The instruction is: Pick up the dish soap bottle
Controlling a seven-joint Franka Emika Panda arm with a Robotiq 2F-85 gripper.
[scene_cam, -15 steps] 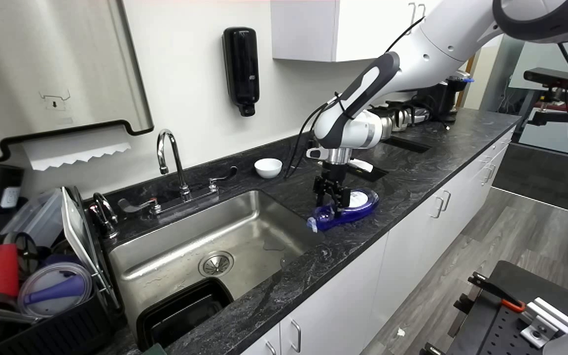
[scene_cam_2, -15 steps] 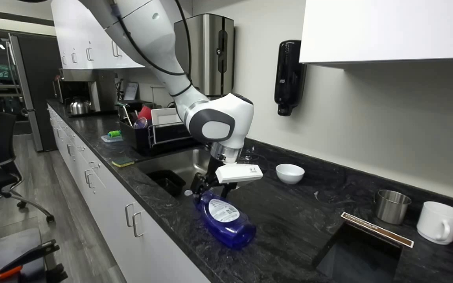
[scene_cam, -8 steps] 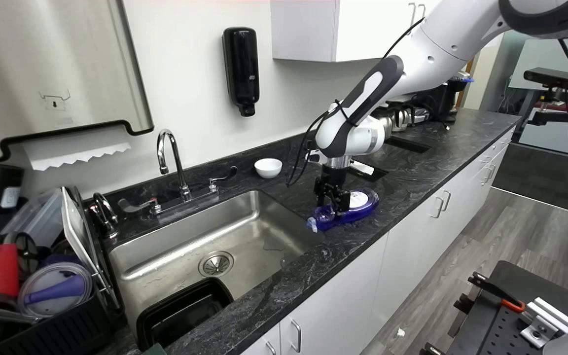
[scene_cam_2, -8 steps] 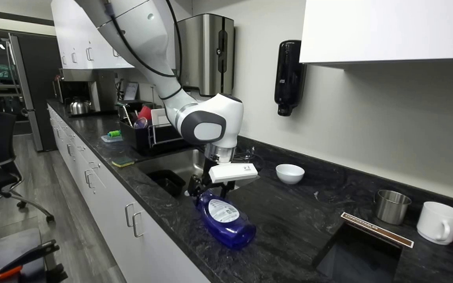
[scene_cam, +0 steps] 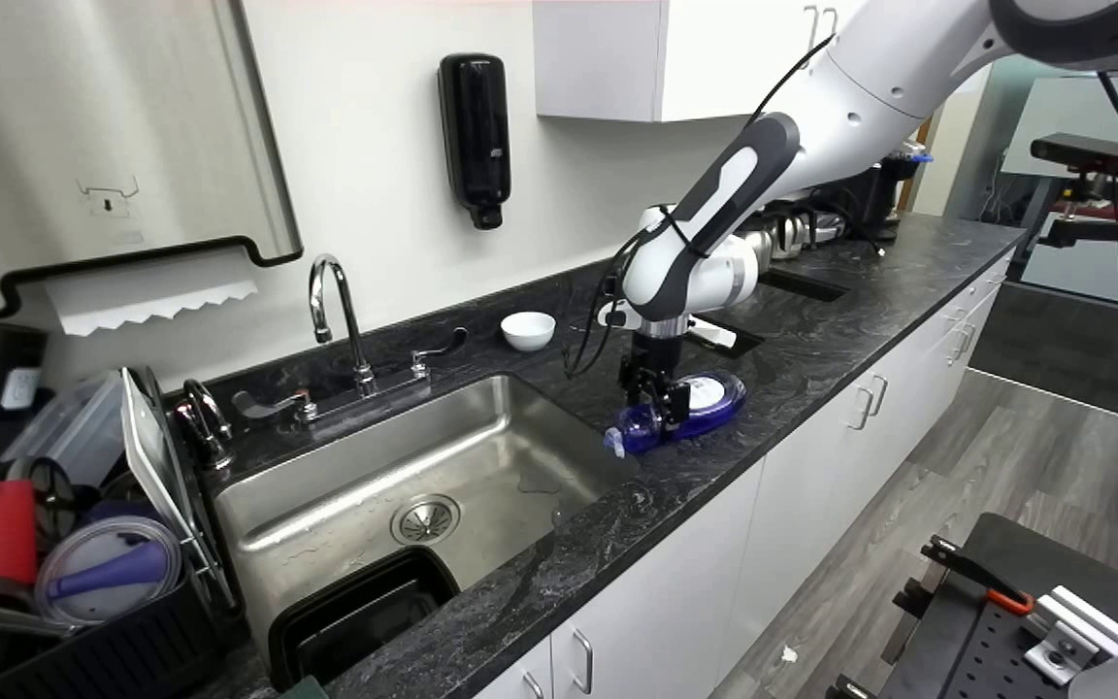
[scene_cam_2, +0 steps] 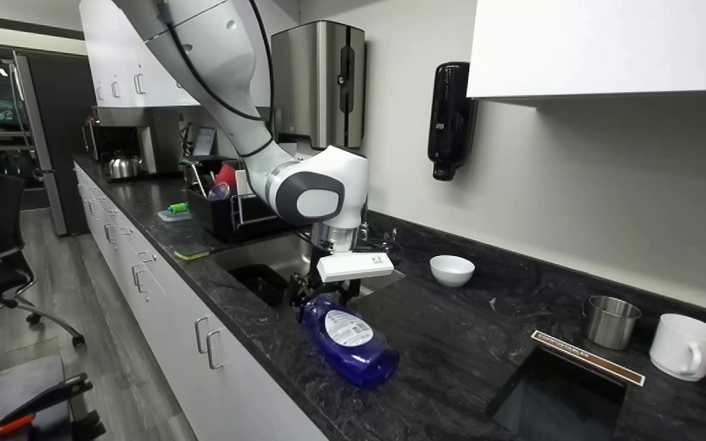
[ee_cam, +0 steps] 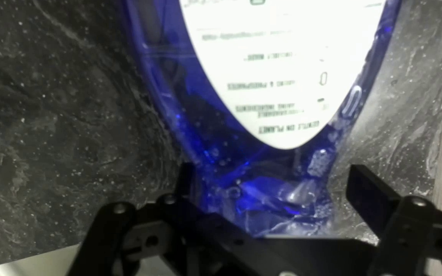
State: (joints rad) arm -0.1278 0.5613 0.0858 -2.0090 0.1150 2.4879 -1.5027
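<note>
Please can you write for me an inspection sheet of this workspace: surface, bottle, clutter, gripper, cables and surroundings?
Surface: dark counter with a metal sink, which looks wet inside.
Job's thing: blue bottle, lying flat, label up, narrow end toward the sink.
Clutter: bowl, metal cup, mug, sponge, loaded dish rack; black tub in the sink.
Gripper: open, one finger each side of the bottle's narrow end; a gap shows at one finger, contact at the other unclear.
Cables: black cable along the arm, with a loop near the gripper; snags: nothing seen.
Surroundings: wall dispenser, white cabinets, chair.
</note>
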